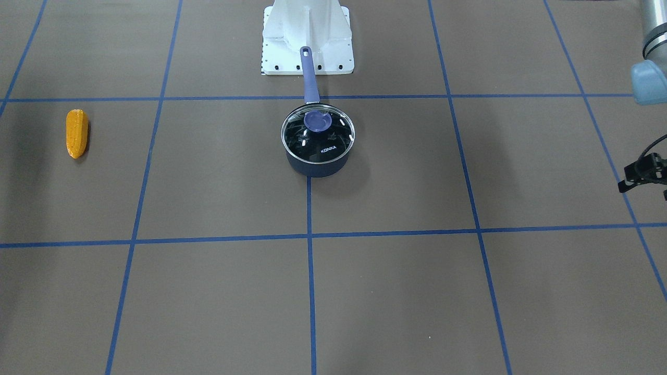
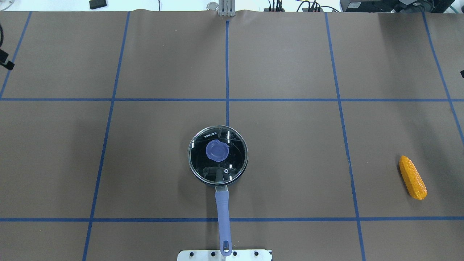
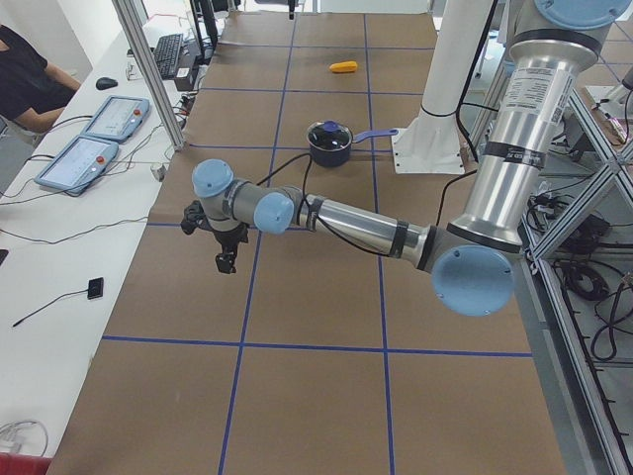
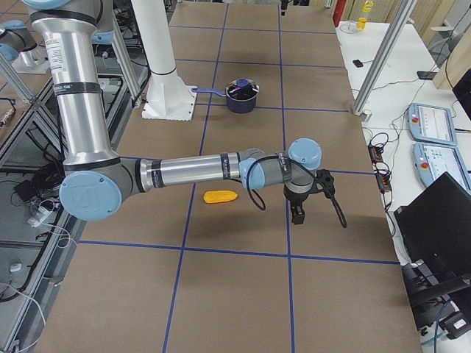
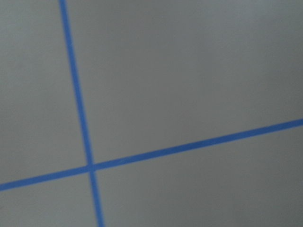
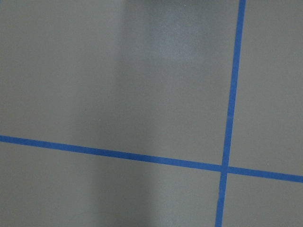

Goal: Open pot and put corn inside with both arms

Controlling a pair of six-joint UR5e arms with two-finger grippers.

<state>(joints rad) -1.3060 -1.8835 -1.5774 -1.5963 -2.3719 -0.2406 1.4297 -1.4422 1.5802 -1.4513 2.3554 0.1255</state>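
Observation:
The pot (image 1: 318, 161) stands mid-table with its glass lid (image 1: 319, 136) on and the blue knob (image 1: 317, 121) on top. Its lavender handle (image 1: 309, 75) points at the robot base. The overhead view shows the lid (image 2: 218, 165) closed. The corn (image 2: 412, 177) lies on the table far to the robot's right, also in the front view (image 1: 76, 133). My left gripper (image 3: 226, 259) hangs over the table's far left part, well away from the pot. My right gripper (image 4: 298, 215) hangs just beyond the corn (image 4: 221, 197). Both are open. Both wrist views show only bare table.
Blue tape lines (image 2: 227, 72) divide the brown table into squares. The white robot base plate (image 1: 307, 52) stands behind the pot handle. Aluminium posts (image 3: 148, 69), control tablets (image 3: 84, 163) and a seated person (image 3: 30, 79) are on the operators' side.

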